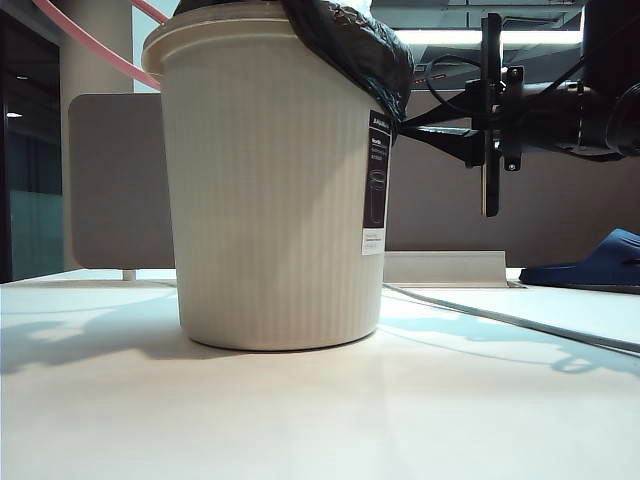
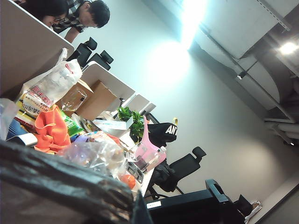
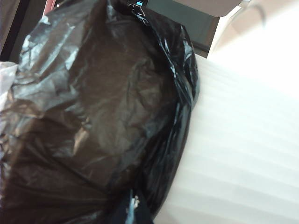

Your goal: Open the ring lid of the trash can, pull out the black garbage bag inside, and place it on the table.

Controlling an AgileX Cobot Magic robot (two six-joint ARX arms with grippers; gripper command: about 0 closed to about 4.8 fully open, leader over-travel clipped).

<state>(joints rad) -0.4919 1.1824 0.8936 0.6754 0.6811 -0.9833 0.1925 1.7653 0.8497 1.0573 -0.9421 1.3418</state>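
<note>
Right gripper (image 1: 400, 128) reaches in level from the right, its jaws closed on the fold of the black garbage bag (image 1: 350, 45) that hangs over the rim of the trash can (image 1: 270, 200); in the right wrist view the film (image 3: 103, 107) fills most of the frame, with a jaw tip at the frame edge pressed into it. Taking the overhang makes sense: it is the only loose film outside the can, so a pull there should draw the rest up over the rim. Left gripper itself shows only as a dark jaw tip at the bottom edge of the left wrist view; its jaws are fully closed, and what looks like dark film lies across the near edge of the left wrist view, though what they hold cannot be told. Its camera looks out at cluttered office desks. The ring lid (image 1: 85, 45) shows as a thin pink arc slanting up and away from the can's top left, already off the rim, probably held up by the left arm. The bag is inside the can, draped over the right-hand rim, its visible fold running downward. The can stands upright on the white worktop (image 1: 320, 410), long axis vertical, its dark label strip at the right. A blue slipper (image 1: 590, 265) lies at far right.
</note>
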